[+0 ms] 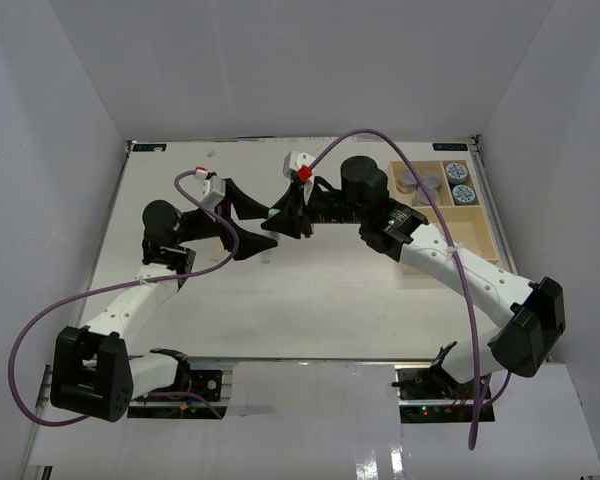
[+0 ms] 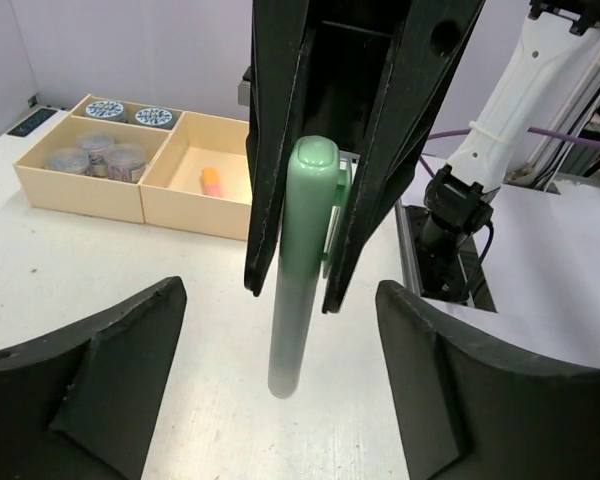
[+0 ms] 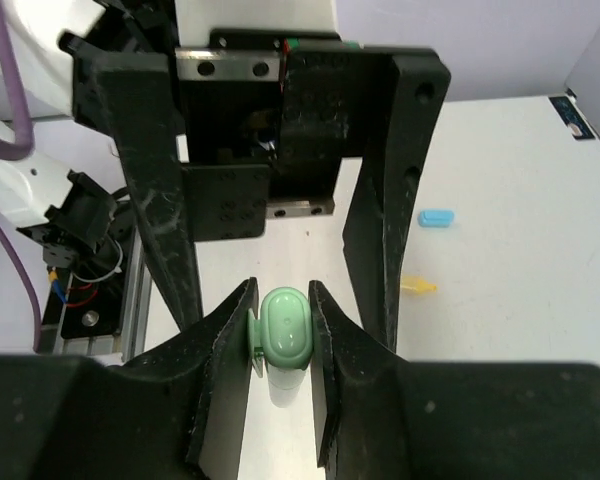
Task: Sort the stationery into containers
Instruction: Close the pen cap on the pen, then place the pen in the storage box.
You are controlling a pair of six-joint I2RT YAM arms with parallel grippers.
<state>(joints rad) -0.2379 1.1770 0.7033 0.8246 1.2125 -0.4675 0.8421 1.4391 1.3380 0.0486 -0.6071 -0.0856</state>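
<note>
Pale green cylindrical plastic marker (image 2: 302,270), centre frame, pinched near cap by right gripper (image 3: 282,345). Left gripper (image 2: 280,390) spread wide around it, not touching. Likely light, stiff, smooth, slippery; take mid-barrel. Light wooden compartment tray (image 2: 185,210) upper left.

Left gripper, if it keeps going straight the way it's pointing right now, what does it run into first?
The green marker, held upright by the right gripper directly between the left gripper and its open fingers. Depth is unclear, but the marker looks nearest; the wooden tray lies well beyond.
</note>
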